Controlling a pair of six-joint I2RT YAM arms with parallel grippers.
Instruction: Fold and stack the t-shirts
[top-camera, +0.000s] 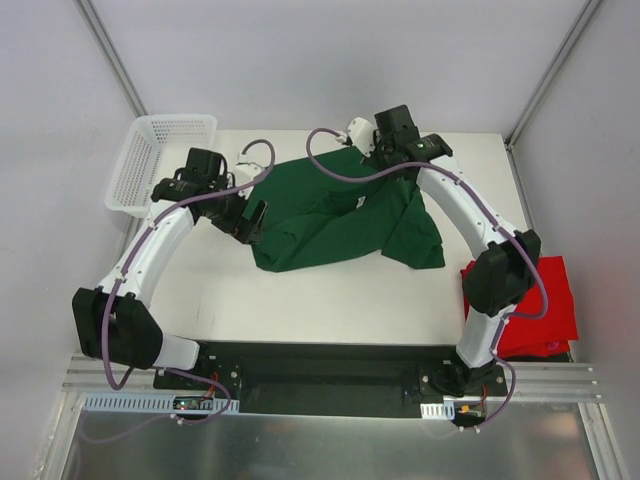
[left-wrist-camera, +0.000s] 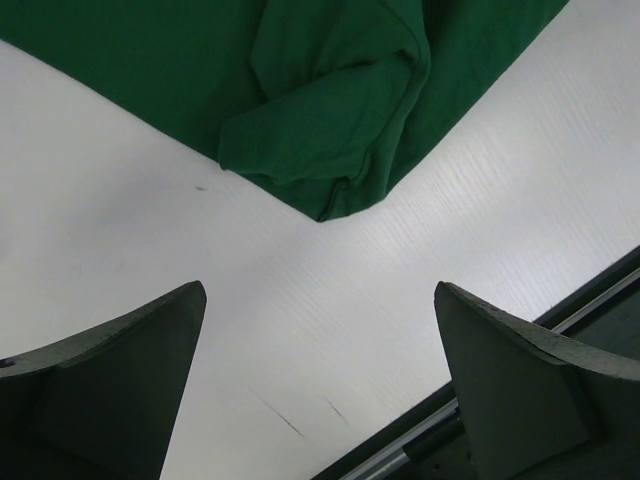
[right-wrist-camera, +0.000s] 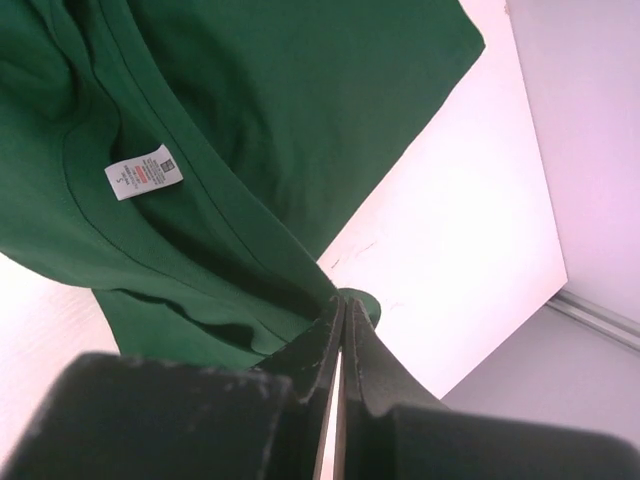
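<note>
The dark green t-shirt (top-camera: 345, 222) lies crumpled in the middle of the table. My right gripper (top-camera: 368, 152) is shut on its edge near the collar at the far side, lifting the cloth; the pinch shows in the right wrist view (right-wrist-camera: 343, 303), with the white neck label (right-wrist-camera: 144, 171) close by. My left gripper (top-camera: 255, 222) is open and empty, just left of the shirt's left edge; in the left wrist view (left-wrist-camera: 320, 292) a folded corner of the green shirt (left-wrist-camera: 330, 130) lies ahead of the fingers. The red t-shirt (top-camera: 535, 305) lies at the table's near right corner.
A white mesh basket (top-camera: 160, 160) stands at the far left corner. Bare white table (top-camera: 320, 300) lies in front of the shirt. The black mounting rail (top-camera: 320, 370) runs along the near edge. Grey walls surround the table.
</note>
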